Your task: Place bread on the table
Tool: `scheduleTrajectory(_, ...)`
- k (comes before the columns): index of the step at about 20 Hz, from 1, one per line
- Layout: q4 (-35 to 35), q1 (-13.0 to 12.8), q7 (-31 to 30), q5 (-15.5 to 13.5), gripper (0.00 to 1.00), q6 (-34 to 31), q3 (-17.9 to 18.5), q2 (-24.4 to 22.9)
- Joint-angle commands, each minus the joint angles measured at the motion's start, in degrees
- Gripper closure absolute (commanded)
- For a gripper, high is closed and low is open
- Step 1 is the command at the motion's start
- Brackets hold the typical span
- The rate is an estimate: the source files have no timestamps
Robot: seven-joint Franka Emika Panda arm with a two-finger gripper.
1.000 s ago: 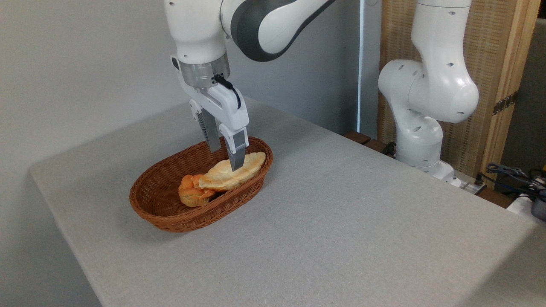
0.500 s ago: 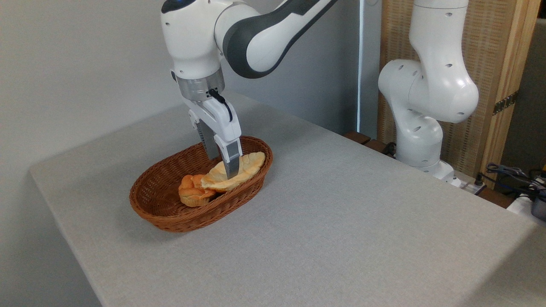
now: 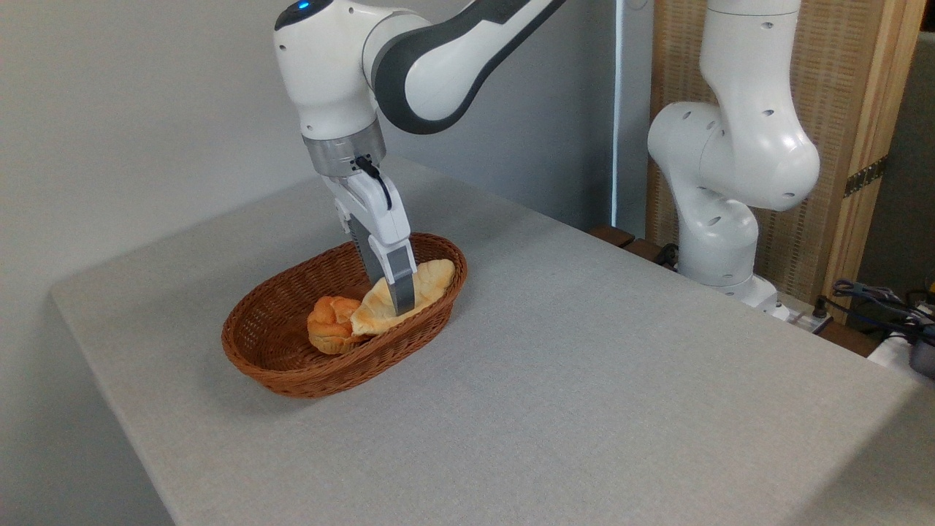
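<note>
The bread [image 3: 427, 280], a long pale golden loaf, lies tilted in the brown wicker basket [image 3: 292, 369] on the grey table [image 3: 584, 380]. Its left end rests against a small orange bun [image 3: 329, 329]. My gripper [image 3: 391, 303] reaches down into the basket and stands open. Its fingers straddle the middle of the loaf. The near finger [image 3: 399, 281] is in front of the bread, and the tip of the far finger is hidden behind it.
The arm's white base [image 3: 719, 219] stands at the table's back right edge. Cables and plugs [image 3: 876, 299] lie at the far right. A wooden panel [image 3: 855, 146] rises behind the base. Bare grey cloth spreads to the right of and in front of the basket.
My gripper has come down from above the loaf until its fingers sit around it. The bread has tipped more onto its edge and slid slightly right.
</note>
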Motion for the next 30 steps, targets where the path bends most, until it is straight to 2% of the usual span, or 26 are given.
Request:
scheduleTrajectory(1,-0.78,0.03,0.03,0.56,0.61,1.37,-0.09,0.13)
scheduleTrajectory(3,-0.78,0.03,0.03,0.47,0.66,1.28,-0.09,0.13)
scheduleTrajectory(21,0.01,0.64,0.03,0.12,0.68,0.40,0.61,-0.66)
scheduleTrajectory(26,5.27,1.08,0.03,0.12,0.68,-2.93,1.31,-0.66)
scheduleTrajectory(30,10.98,0.99,1.16,-0.06,0.68,-8.19,5.44,-0.57)
